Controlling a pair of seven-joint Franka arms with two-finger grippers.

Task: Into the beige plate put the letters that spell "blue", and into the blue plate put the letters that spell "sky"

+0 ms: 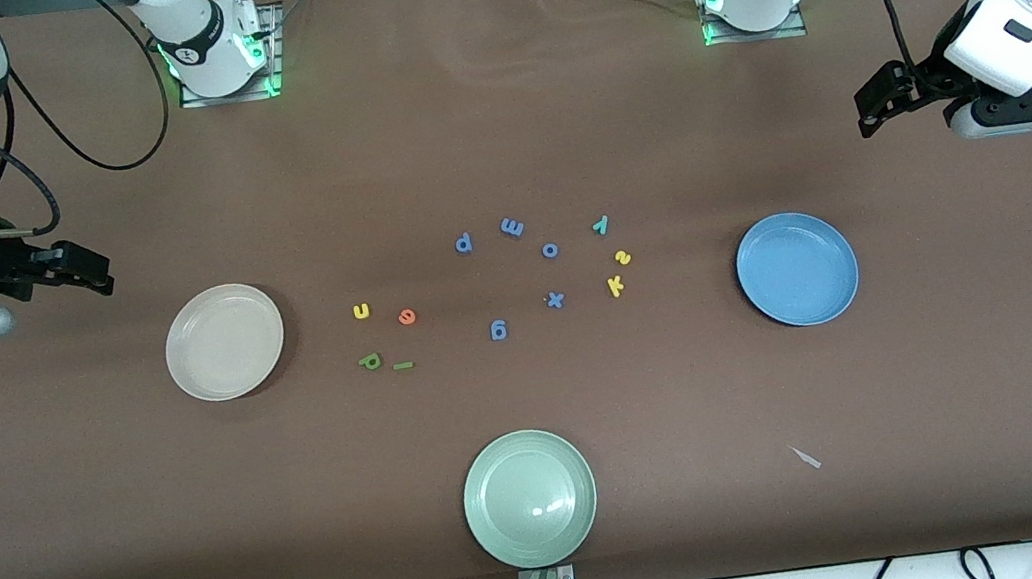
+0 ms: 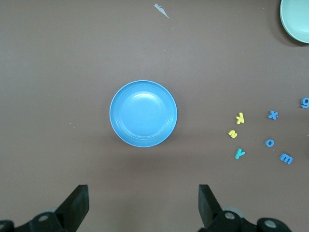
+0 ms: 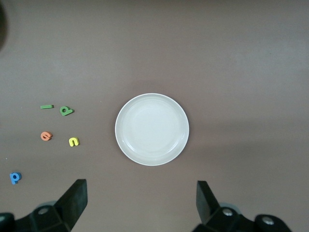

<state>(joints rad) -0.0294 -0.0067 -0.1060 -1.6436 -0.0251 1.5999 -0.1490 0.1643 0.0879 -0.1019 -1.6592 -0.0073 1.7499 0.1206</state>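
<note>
The beige plate point(image 1: 223, 342) point(image 3: 152, 129) lies empty toward the right arm's end. Beside it on the table are the yellow u point(image 1: 362, 311) point(image 3: 73, 141), orange e point(image 1: 407, 317) point(image 3: 46, 136), green b point(image 1: 371, 360) point(image 3: 65, 110) and green l point(image 1: 402, 365) point(image 3: 47, 107). The blue plate point(image 1: 797, 268) point(image 2: 143, 113) lies empty toward the left arm's end, with the teal y point(image 1: 601, 224) point(image 2: 239, 153), yellow s point(image 1: 623, 257) point(image 2: 232, 133) and yellow k point(image 1: 615, 286) point(image 2: 240, 118) beside it. My right gripper point(image 1: 84, 269) point(image 3: 141, 195) hangs open over bare table by the beige plate. My left gripper point(image 1: 877, 112) point(image 2: 143, 198) hangs open by the blue plate.
Several darker blue letters, among them p point(image 1: 463, 242), m point(image 1: 512, 226) and g point(image 1: 497, 329), lie between the two letter groups. A pale green plate point(image 1: 529, 498) sits near the table's front edge. A small pale scrap point(image 1: 806, 458) lies nearer the camera than the blue plate.
</note>
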